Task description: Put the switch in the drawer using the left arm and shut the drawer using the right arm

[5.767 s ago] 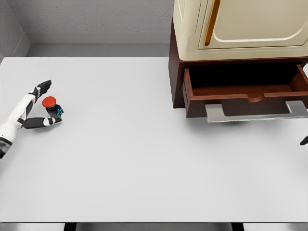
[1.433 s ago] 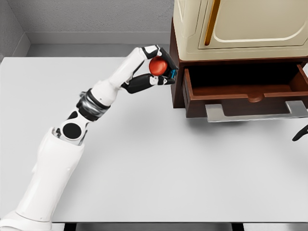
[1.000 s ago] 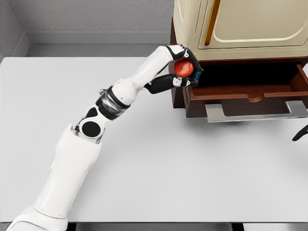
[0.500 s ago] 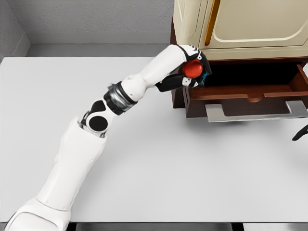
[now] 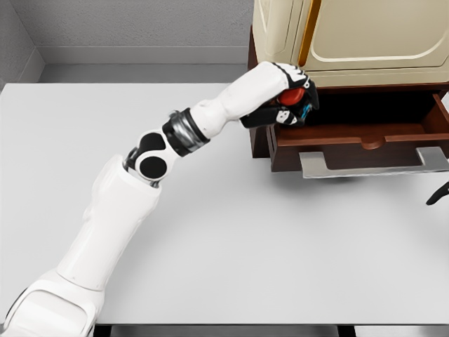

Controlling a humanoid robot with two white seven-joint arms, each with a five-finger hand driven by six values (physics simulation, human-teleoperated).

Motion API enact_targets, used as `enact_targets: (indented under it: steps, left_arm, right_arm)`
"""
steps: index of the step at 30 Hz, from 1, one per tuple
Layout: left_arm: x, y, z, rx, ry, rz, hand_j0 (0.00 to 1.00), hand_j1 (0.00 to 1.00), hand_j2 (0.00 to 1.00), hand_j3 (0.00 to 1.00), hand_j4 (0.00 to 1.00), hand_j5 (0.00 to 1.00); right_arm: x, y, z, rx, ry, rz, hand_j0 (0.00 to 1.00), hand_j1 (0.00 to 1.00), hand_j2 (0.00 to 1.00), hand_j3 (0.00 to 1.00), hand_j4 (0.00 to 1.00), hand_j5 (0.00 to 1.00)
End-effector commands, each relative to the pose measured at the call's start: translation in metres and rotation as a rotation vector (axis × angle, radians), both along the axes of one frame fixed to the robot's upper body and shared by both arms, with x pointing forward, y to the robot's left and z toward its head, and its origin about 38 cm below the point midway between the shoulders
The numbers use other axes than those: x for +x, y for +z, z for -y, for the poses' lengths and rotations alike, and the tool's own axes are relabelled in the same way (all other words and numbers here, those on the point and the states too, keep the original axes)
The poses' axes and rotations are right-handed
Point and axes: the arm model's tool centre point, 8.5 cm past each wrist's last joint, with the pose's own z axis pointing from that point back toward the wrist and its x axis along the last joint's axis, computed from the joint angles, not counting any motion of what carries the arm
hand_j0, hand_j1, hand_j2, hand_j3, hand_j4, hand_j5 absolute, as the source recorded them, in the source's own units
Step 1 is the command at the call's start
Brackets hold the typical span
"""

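- Fingers [image 5: 306,91] of the left hand [image 5: 286,98] curled round the switch [image 5: 292,96], red cap showing between them, a blue bit at the lower right of the grasp.
- Left and in front of that grasp: white table [image 5: 210,232], reaching from the far wall to the near edge.
- Just above the fingers: cream cabinet [image 5: 365,38] with an orange strip, set on a dark wooden base.
- Right of and slightly below the fingers: wooden drawer [image 5: 351,133], pulled open, dark inside; switch held over its left end, above the front lip, not resting on the drawer floor.
- Below the drawer front, lower right of the fingers: grey metal handle [image 5: 372,165], jutting toward the near edge.
- Stretching back from the fingers to the lower left corner: white left arm [image 5: 119,217], elbow bent above the table.
- Well apart, at the far right edge: dark tip of the right hand [image 5: 440,194], only a sliver in view, finger pose impossible to tell.
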Motion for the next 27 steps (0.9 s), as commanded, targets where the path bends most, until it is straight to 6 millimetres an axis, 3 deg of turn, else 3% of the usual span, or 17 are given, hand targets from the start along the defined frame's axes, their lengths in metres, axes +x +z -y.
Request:
enact_targets:
  steps: [1,3,4,5,8,27]
  left_arm:
    - [0.002,-0.007,0.002,0.011,0.0,-0.019,0.39,0.39,0.39,0.39,0.39,0.39]
    - [0.001,-0.006,0.003,0.015,-0.004,-0.015,0.4,0.4,0.4,0.4,0.4,0.4]
    - [0.001,-0.006,0.004,0.018,-0.007,-0.014,0.44,0.44,0.44,0.44,0.44,0.44]
    - [0.001,-0.006,0.004,0.019,-0.007,-0.014,0.54,0.54,0.54,0.54,0.54,0.54]
    - [0.001,-0.005,0.005,0.019,-0.008,-0.012,0.58,0.58,0.58,0.58,0.58,0.58]
    - [-0.005,-0.001,0.014,0.031,-0.036,0.01,0.6,0.6,0.6,0.6,0.6,0.6]
  right_arm:
    - [0.0,0.001,0.0,0.006,-0.002,0.0,0.6,0.6,0.6,0.6,0.6,0.6]
    - [0.0,0.001,0.0,0.006,-0.002,0.0,0.6,0.6,0.6,0.6,0.6,0.6]
    - [0.0,0.001,0.0,0.006,-0.002,0.0,0.6,0.6,0.6,0.6,0.6,0.6]
    - [0.0,0.001,0.0,0.006,-0.002,0.0,0.6,0.6,0.6,0.6,0.6,0.6]
    - [0.0,0.001,0.0,0.006,-0.002,0.0,0.6,0.6,0.6,0.6,0.6,0.6]
    - [0.0,0.001,0.0,0.006,-0.002,0.0,0.6,0.6,0.6,0.6,0.6,0.6]
